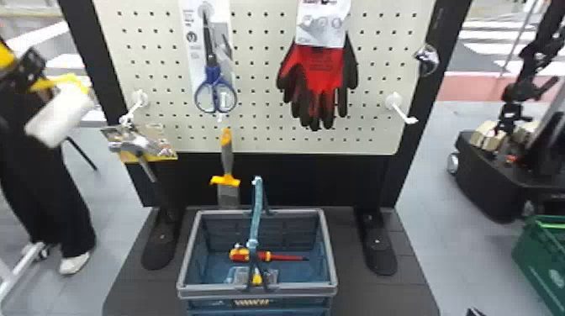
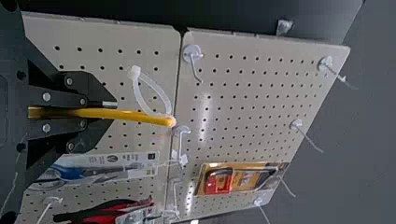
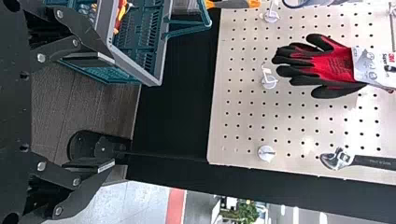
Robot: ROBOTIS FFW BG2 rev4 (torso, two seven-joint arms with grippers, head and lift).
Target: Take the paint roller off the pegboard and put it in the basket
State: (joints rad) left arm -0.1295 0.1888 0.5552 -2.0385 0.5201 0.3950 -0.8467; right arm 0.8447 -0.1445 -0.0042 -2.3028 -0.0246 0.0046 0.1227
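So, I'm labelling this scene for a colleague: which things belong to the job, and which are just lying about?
For the job:
paint roller, in the left gripper
basket
pegboard

Just about:
scissors, gloves and wrench, on the pegboard
scraper, behind the basket
screwdriver, inside the basket
green crate, off right

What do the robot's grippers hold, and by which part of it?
The left gripper holds the paint roller by its yellow handle; the right gripper holds nothing.
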